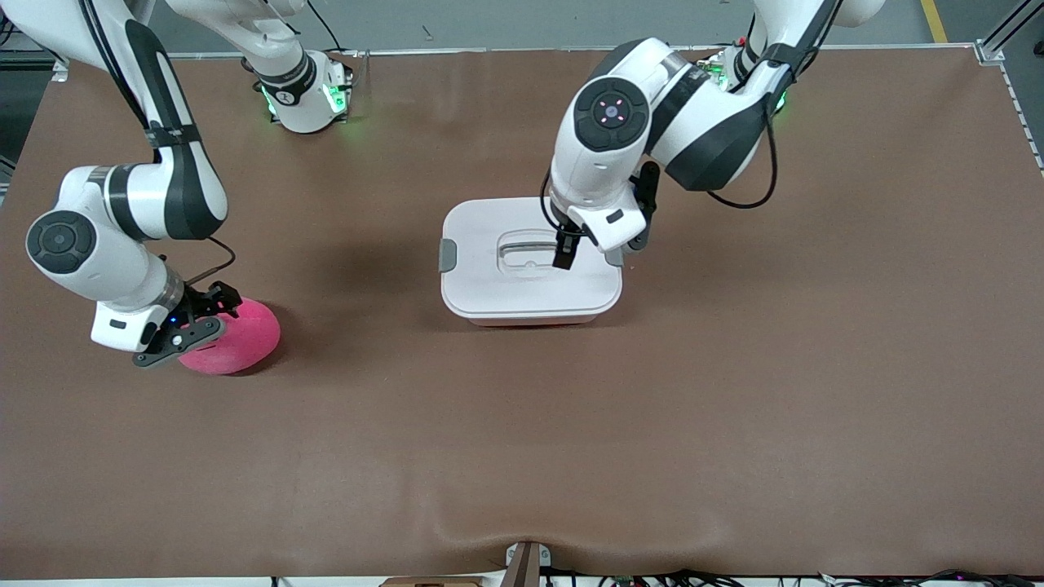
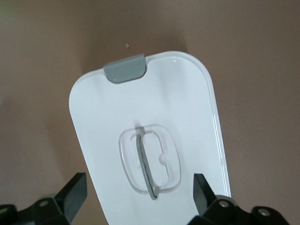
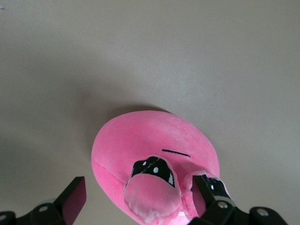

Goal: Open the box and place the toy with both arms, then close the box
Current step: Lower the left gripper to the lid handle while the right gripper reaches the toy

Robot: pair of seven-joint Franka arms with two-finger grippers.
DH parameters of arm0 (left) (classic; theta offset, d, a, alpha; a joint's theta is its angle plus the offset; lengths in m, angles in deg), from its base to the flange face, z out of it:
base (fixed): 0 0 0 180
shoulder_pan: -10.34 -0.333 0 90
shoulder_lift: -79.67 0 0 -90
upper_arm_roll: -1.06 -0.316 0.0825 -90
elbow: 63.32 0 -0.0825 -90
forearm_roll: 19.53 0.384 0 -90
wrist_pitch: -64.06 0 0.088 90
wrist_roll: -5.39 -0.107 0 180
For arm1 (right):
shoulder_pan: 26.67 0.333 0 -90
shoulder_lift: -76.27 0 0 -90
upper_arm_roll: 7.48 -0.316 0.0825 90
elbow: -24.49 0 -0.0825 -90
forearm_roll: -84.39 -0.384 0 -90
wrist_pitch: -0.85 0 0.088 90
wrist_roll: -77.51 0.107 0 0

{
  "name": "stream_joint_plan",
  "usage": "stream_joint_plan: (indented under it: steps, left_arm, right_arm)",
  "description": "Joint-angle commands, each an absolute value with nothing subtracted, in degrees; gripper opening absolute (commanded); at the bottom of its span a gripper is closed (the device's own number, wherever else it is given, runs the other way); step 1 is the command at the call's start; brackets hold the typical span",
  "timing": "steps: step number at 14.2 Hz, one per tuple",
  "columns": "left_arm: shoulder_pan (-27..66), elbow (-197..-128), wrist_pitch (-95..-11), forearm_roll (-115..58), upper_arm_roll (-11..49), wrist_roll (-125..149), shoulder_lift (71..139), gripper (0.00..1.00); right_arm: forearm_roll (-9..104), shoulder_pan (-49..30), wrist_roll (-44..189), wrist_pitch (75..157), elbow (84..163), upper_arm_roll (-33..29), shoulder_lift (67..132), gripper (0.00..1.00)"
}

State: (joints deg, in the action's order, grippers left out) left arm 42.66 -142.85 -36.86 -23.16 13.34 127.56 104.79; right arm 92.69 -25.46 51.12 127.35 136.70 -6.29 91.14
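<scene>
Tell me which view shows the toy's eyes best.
The right wrist view: the toy faces that camera, its black-and-white eyes clearly visible. The front view shows only its pink body, partly covered by the right gripper. The left wrist view lacks it.

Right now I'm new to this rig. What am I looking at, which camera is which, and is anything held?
Two white robot arms work at a brown table. The big picture comes from a high camera facing them; the other two come from cameras on each wrist.

On the table sit a box with its white lid on, and a pink plush toy toward the right arm's end.

The left gripper hangs open over the lid's recessed handle. The right gripper is open over the toy, its fingers still well above it.

Nothing is held.
</scene>
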Motion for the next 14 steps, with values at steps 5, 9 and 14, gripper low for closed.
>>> stream_joint_plan:
  steps: [5, 9, 14]
  left_arm:
    - [47.4, -141.5, -42.2, -19.1, 12.8, 137.1, 109.8, 1.0]
    - [48.5, -142.3, -44.3, -17.6, 12.8, 140.9, 110.9, 1.0]
    - [48.9, -147.8, -49.5, -15.7, 12.8, 145.0, 109.9, 1.0]
  right_arm:
    - [94.1, -25.7, 51.0, 127.9, 137.7, -6.4, 91.5, 1.0]
    - [94.2, -25.8, 50.6, 128.0, 137.7, -6.4, 92.3, 1.0]
    - [94.2, -26.4, 50.2, 127.8, 137.8, -6.4, 92.4, 0.79]
